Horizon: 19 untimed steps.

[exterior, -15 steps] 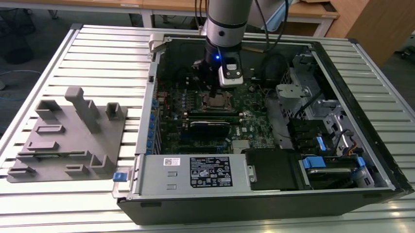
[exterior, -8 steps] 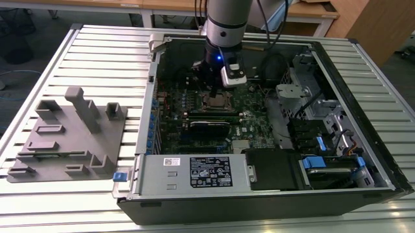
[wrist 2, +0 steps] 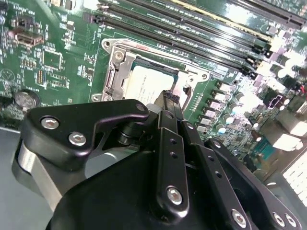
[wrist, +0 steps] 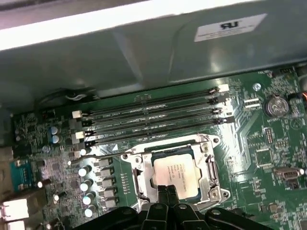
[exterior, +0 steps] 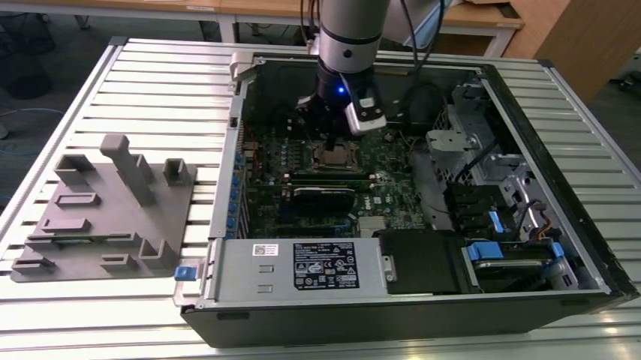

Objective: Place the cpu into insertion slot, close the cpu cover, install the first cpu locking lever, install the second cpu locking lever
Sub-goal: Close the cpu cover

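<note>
- Where's the cpu (wrist: 173, 168)?
- Seated in the insertion slot (wrist: 194, 190), with the cpu cover (wrist: 144, 173) lying flat around it.
- And the gripper (wrist: 167, 188)?
- Its 2 fingers (wrist: 172, 192) are pressed together, tips at the cpu's edge.

Occlusion at cpu (wrist: 173, 172).
Hand (wrist: 168, 191) covers one edge in both wrist views; contact there cannot be judged.

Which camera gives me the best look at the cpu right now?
First wrist view: the cpu shows almost whole, the gripper at one edge. In the second wrist view the gripper hides part of it. In the exterior view it is small, under the arm.
</note>
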Motion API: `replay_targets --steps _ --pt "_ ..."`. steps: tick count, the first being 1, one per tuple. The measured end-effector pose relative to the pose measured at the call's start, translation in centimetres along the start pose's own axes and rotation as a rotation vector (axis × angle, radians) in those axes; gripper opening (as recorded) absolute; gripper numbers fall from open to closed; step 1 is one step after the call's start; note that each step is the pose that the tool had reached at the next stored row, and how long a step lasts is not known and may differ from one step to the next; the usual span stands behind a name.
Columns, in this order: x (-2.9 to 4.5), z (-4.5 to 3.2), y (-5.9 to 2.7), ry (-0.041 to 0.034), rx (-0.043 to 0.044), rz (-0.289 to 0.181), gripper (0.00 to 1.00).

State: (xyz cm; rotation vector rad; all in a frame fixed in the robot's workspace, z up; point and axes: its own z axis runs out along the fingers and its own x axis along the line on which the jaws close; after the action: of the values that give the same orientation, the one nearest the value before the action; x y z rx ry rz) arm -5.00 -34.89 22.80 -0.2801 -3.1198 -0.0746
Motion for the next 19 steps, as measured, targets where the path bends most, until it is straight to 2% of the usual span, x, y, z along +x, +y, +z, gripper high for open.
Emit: replay_targets --steps 9,19 --pt "0.00 0.05 0.00 -0.0032 -0.0038 -0.114 0.11" --pt "0.00 0.05 0.00 -0.0032 -0.0039 -0.117 0.11"
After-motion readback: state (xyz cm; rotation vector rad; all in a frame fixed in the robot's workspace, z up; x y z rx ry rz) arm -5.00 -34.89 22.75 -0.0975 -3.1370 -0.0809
